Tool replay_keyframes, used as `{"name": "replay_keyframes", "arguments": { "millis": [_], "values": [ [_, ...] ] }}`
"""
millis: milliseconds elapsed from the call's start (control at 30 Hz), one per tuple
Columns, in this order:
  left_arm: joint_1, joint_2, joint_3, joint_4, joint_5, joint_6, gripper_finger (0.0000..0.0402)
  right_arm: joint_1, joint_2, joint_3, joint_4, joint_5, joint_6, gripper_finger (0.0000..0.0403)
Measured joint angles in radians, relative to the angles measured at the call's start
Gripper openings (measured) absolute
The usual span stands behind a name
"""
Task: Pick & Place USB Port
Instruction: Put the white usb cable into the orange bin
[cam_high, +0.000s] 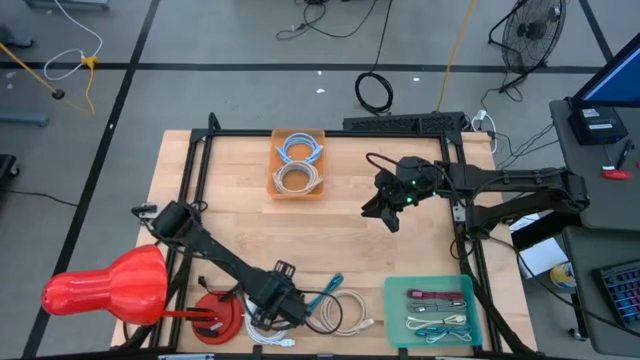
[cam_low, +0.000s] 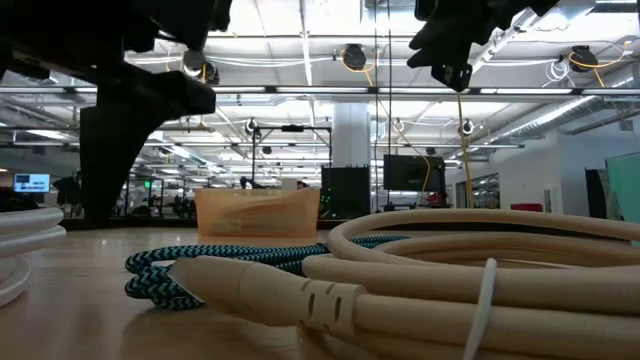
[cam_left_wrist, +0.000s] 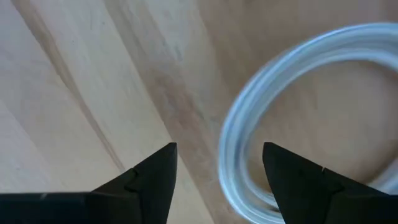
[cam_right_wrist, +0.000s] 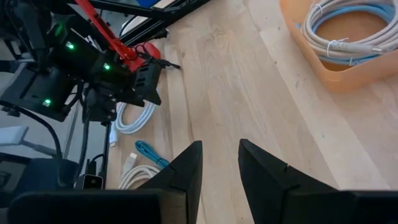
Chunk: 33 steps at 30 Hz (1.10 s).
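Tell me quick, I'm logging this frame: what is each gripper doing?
Left gripper: open, holding nothing, over the white cable.
Right gripper: open, empty, above bare table.

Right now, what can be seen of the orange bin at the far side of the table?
The orange bin is a shallow, translucent, plastic-looking rectangular tray sitting flat on the wooden table near its far edge. It holds two coiled cables, one light blue, one pale grey. Neither gripper touches it.
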<state>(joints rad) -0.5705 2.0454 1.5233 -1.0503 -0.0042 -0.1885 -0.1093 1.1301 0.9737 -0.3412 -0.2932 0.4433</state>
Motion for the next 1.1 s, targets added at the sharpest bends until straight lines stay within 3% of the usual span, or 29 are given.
{"name": "replay_keyframes", "arguments": {
  "millis": [233, 600, 800, 1100],
  "values": [
    [0.002, 0.033, -0.001, 0.006, -0.007, -0.027, 0.0218, 0.0, 0.0, 0.0, 0.0, -0.022, -0.005, 0.0093],
    [0.024, 0.042, -0.042, 0.026, 0.087, -0.039, 0.0037, 0.0, -0.005, 0.001, -0.006, -0.029, -0.011, 0.0093],
    [0.055, 0.038, -0.06, 0.045, 0.11, -0.18, 0.0036, 0.0, -0.009, 0.001, -0.007, -0.028, -0.011, 0.0093],
    [0.064, 0.041, -0.062, 0.058, 0.118, -0.254, 0.0082, 0.0, -0.009, 0.001, -0.007, -0.026, -0.009, 0.0093]
  ]
}}
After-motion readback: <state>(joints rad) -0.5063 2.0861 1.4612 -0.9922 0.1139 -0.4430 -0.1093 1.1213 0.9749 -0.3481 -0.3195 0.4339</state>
